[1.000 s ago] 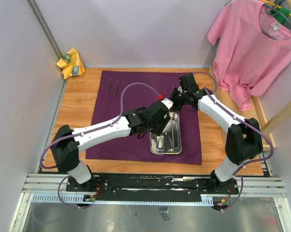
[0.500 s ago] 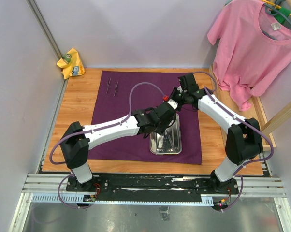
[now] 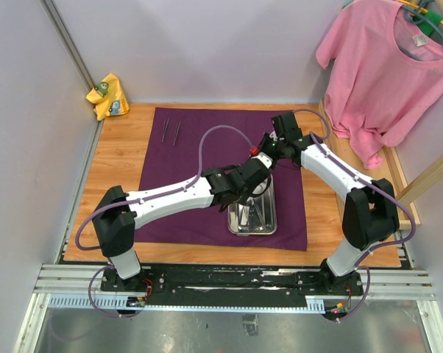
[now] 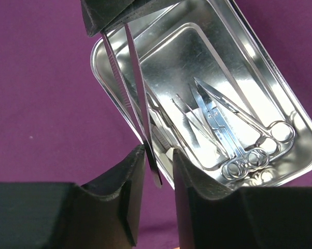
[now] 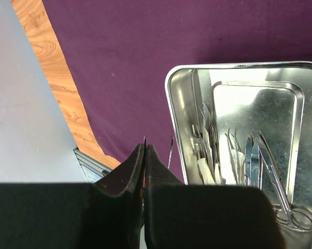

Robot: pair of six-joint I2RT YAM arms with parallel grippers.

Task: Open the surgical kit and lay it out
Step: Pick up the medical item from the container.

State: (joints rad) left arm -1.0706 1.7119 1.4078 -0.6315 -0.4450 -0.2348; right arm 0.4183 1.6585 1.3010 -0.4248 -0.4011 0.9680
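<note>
Right end effector (image 5: 145, 148), seemingly pinching slim forceps (image 4: 142, 104)

A plain dark purple cloth (image 3: 185, 158) is showing against the orange-brown, wood-grained table (image 3: 118, 162), while the tray (image 4: 197, 57), forceps (image 4: 142, 106) and scissors (image 4: 221, 124) are gleaming mirror-silver and the gauze (image 4: 197, 120) is showing white. The T-shirt (image 3: 383, 73) is showing solid pink and the rag (image 3: 107, 99) yellow with a green patch. The arms (image 3: 170, 197) are showing white shells, black joints and lilac cables.
</note>
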